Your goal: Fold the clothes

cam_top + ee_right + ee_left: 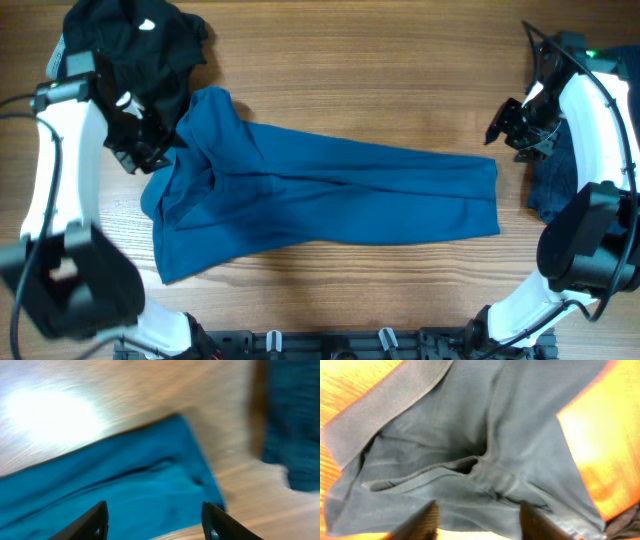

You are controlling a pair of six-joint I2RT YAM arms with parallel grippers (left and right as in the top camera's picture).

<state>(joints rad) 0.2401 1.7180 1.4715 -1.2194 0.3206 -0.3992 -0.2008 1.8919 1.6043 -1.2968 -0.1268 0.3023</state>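
Wooden table [350, 60] carried three garments; largest, the medium-blue polo shirt [330, 195], lay across the middle, doubled lengthwise into a long band, its long axis running side to side between the two arms, broad bunched end toward the left arm, narrow squared end toward the right; black garment [140, 45] was heaped at the far left corner, just touching the polo's upper end; darker blue garment [550, 185] sat at the right edge, partly hidden under the right arm, apart from the polo; left gripper [148, 150] hung at the bunched end's outer edge, arm reaching in from the side, wrist turned inward toward the cloth; its fingers [427, 522] stood apart over rumpled folds, nothing pinched between them; right gripper [497, 133] hovered just off the far corner of the narrow end, clear of the fabric, forearm bent back toward its base; its fingers [95, 520] likewise spread, empty; judged each arm nearest its own end, so a crosswise fold would call for both ends
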